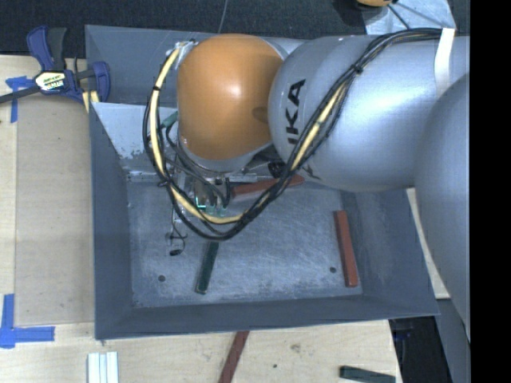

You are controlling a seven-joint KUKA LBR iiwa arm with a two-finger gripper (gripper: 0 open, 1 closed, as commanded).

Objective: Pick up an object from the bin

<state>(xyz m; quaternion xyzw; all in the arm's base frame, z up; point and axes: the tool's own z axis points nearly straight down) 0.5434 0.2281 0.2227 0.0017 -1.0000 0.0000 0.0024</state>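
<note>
Dark stick (207, 267): flat on bin (112, 238) floor, front-left, nearest to gripper (204, 204), just in front of it. We judge it light, stiff, thin, maybe smooth. Best hold is across narrow width, near middle. Gripper apart or together: we cannot tell. Red stick (346, 248) well apart at right. Small metal bit (174, 242) near at left.
</note>
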